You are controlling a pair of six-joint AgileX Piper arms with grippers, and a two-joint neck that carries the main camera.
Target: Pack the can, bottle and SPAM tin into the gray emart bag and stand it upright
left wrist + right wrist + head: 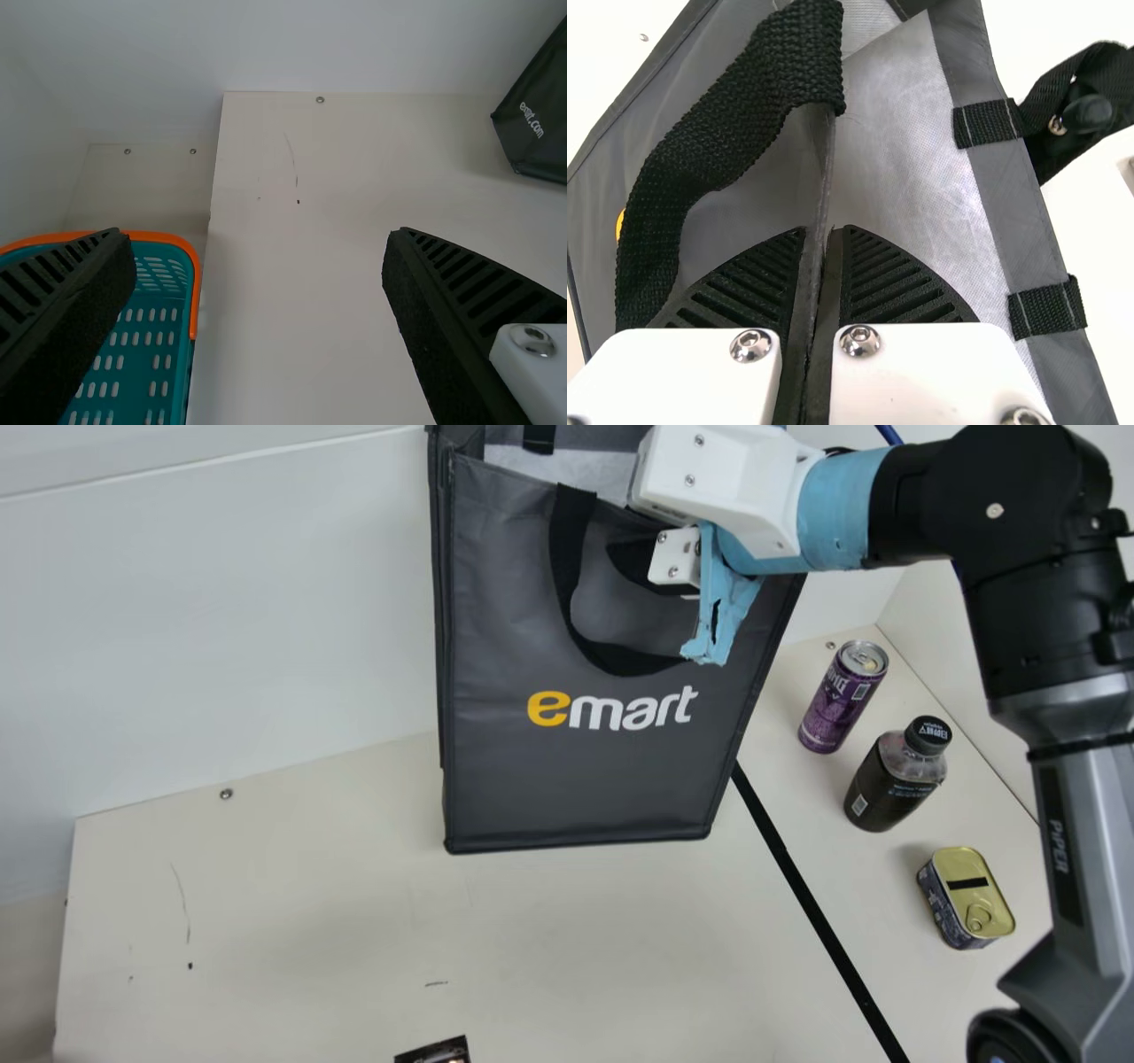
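With fingers almost together, my right gripper (pixel 633 565) pinches the gray emart bag's rim (pixel 826 190), apparently not its strap (pixel 731 133); main view puts can (pixel 833 701), bottle (pixel 890 779), SPAM tin (pixel 970 895) toward four o'clock, while my widely parted left gripper's (pixel 257 235) view adds a teal basket (pixel 188 354).

place: robotics lab | evidence: 1 robot arm (pixel 1019 620), white walls (pixel 230 620), cream tabletop (pixel 310 921)

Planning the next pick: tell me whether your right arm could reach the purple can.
Probably not now: its tool is clamped on the gray bag's rim, though the purple can stands clear.
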